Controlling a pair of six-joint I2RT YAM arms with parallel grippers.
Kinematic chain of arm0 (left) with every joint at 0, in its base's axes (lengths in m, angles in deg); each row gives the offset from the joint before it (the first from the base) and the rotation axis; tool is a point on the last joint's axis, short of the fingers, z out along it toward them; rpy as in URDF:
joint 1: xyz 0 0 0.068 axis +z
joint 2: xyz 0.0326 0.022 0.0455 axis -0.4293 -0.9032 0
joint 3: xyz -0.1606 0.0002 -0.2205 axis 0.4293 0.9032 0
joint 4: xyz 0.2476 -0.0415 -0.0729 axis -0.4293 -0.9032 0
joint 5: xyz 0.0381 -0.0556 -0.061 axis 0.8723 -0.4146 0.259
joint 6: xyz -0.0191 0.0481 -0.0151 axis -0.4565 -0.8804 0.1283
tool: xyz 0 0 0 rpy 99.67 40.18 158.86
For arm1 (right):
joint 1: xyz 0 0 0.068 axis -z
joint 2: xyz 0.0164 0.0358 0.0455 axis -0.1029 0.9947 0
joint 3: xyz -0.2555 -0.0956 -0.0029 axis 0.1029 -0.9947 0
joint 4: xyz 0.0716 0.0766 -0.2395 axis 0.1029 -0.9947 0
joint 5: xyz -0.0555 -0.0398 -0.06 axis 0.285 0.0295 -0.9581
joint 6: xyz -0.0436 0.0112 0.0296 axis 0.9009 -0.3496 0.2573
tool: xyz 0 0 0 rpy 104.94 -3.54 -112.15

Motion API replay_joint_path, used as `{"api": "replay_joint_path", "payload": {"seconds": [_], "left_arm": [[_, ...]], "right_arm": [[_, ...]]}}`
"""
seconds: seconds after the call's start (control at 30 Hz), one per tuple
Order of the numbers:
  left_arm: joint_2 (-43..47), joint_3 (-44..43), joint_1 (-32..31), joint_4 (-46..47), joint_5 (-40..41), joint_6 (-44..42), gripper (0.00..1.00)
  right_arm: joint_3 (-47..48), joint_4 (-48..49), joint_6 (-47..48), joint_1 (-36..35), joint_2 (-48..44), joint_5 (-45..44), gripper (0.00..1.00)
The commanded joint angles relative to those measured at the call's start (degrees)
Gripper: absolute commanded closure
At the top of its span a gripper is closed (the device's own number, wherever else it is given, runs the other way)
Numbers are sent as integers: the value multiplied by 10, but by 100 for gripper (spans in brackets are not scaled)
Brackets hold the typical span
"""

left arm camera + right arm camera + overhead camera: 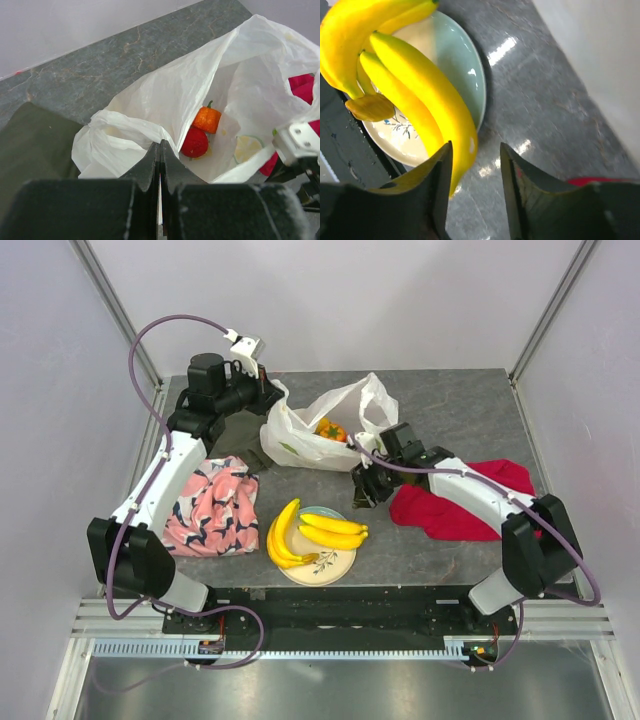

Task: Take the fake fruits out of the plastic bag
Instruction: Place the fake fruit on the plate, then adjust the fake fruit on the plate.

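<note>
Plastic bag (300, 430), one, by the far edge of the surface (460, 405), mouth open. Fake fruits visible inside: one orange fruit (207, 119) and one red fruit (194, 142), touching, and one yellow fruit. Banana bunches (284, 536), two, on one plate (338, 567) at the near edge. Left claw (160, 150) pinched tight on the bag's rim. Right claw (476, 152) parted and empty beside the plate.

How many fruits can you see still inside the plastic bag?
3: a ribbed orange one, a red one right beside it and a yellow one, all lying deep in the open plastic bag. Its folds may hide others.
</note>
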Motion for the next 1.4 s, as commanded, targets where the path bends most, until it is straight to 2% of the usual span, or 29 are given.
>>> {"api": "replay_joint_path", "payload": {"seconds": [0.0, 0.1, 0.27, 0.3, 0.33, 0.43, 0.77, 0.97, 1.13, 1.37], "left_arm": [[19, 0, -2, 8, -17, 9, 98], [23, 4, -2, 7, -21, 12, 98], [25, 3, -2, 2, -19, 9, 98], [25, 2, -2, 3, -19, 8, 98], [25, 1, -2, 2, -19, 7, 98], [23, 1, -2, 2, -17, 5, 98], [36, 18, -2, 2, -11, -6, 98], [51, 32, -2, 3, -12, -17, 98], [59, 39, -2, 3, -3, -24, 98], [66, 48, -1, 6, -3, -24, 98]], "right_arm": [[76, -34, 30, 9, -20, 54, 47], [112, -90, 84, 9, -33, 70, 45], [68, -129, 302, -34, -119, 25, 43], [56, -132, 336, -67, -136, 11, 42], [44, -135, 417, -85, -167, -3, 41], [-11, -133, 524, -155, -217, -50, 40], [-80, -124, 887, -182, -192, -88, 42], [-79, -143, 955, -186, -158, -102, 48], [-97, -144, 1020, -186, -153, -104, 48], [-90, -172, 1062, -186, -119, -126, 48]]}}
